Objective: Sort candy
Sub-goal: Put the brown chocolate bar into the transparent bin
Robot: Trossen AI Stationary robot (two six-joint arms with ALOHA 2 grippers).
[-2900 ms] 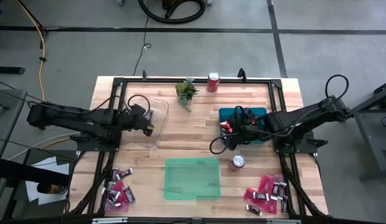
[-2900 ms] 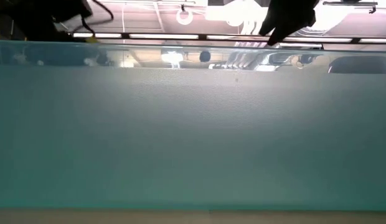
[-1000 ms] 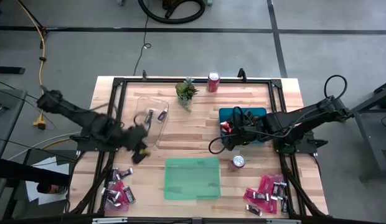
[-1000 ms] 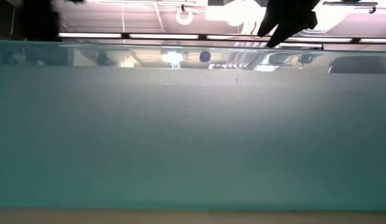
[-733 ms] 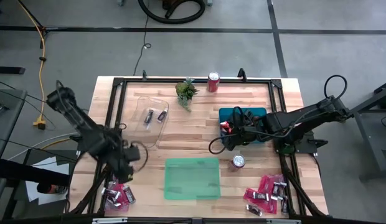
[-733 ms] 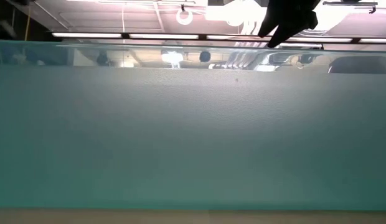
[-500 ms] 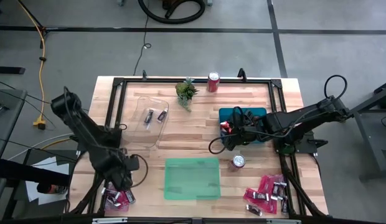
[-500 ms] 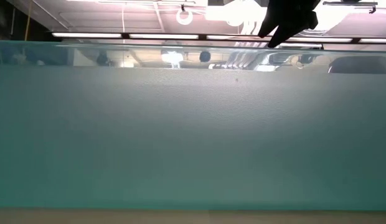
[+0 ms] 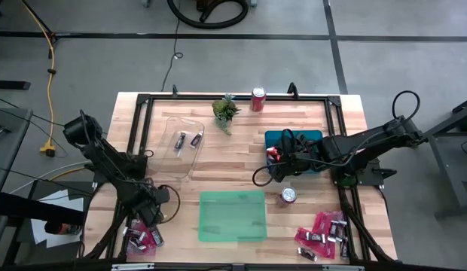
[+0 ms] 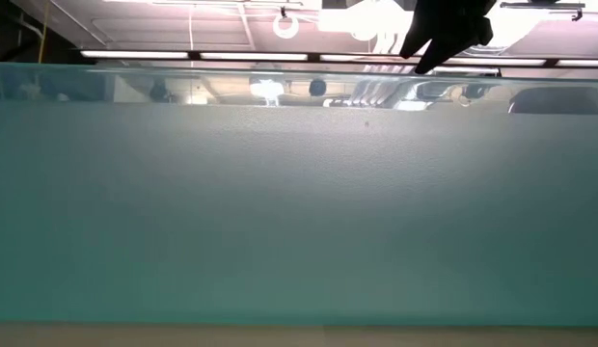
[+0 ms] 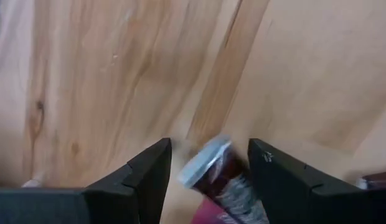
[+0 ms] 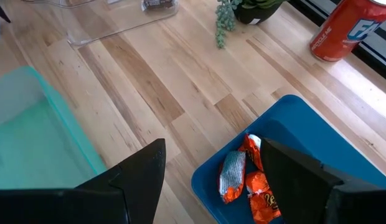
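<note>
My left gripper [image 9: 148, 218] points down over the candy pile [image 9: 143, 235] at the table's near left: pink-red packets and dark brown-and-silver bars. In the left wrist view my left gripper [image 11: 210, 148] is open, with one dark bar's silver end [image 11: 208, 167] lying on the wood between the fingers, apart from them. My right gripper [image 9: 276, 162] hangs open above the blue tray [image 12: 317, 118], which holds red-orange packets [image 12: 250, 180]. A second candy pile [image 9: 322, 232] lies at the near right.
A clear tray [image 9: 173, 154] holds two dark bars [image 9: 187, 139] at the far left. A green tray [image 9: 232, 216] sits at the near middle, and its wall [image 10: 299, 193] fills the low view. Soda cans [image 9: 257, 98] [image 9: 288, 196] and a small plant [image 9: 225, 111] stand on the table.
My left gripper has swung from beside the clear tray toward the table's near edge and sunk down onto the near-left candy pile, rolling its wrist as it went. My right gripper has kept still over the blue tray.
</note>
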